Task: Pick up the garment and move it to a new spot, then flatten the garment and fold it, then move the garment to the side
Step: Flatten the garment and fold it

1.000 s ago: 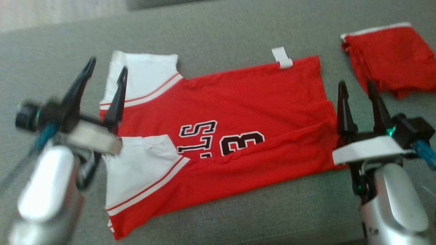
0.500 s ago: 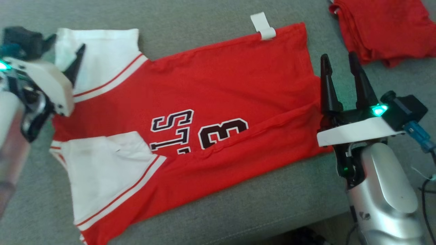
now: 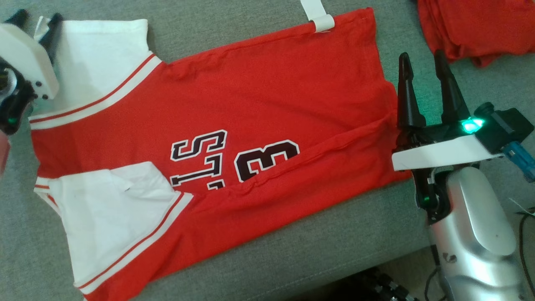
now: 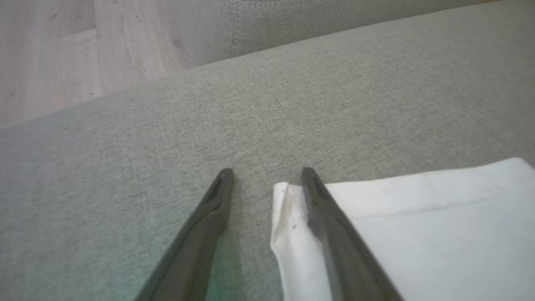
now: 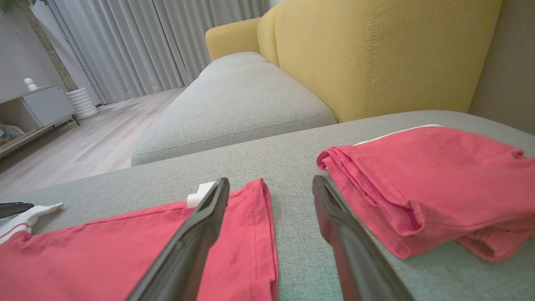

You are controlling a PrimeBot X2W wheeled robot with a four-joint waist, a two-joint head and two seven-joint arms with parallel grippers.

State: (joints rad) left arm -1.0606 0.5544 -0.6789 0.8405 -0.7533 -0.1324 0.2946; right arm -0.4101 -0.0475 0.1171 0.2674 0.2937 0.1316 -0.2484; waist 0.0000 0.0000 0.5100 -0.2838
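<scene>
Red shirt (image 3: 250, 96) with white sleeves, spread flat across the grey cushion (image 3: 292, 259). Its near side runs close along the cushion's front edge, and a fold half covers the printed lettering.

My left gripper (image 4: 265, 172) is down at the far sleeve (image 3: 96, 50), toward the cushion's left end. Fingers are spread, one over bare grey fabric and the other lying across the sleeve's corner. The white edge sits in the gap between them, not pinched. Whether the tips touch the cloth, I can't tell.

My right gripper (image 3: 421, 56) hangs at the shirt's other end, by the hem, fingers wide apart and holding nothing. One finger is over the red edge, the other over the cushion just beside it.

Beyond that, toward the cushion's far right corner, a folded red garment (image 3: 472, 29) sits apart from the shirt. A small white tag (image 3: 317, 19) sticks out from the shirt's far edge.
</scene>
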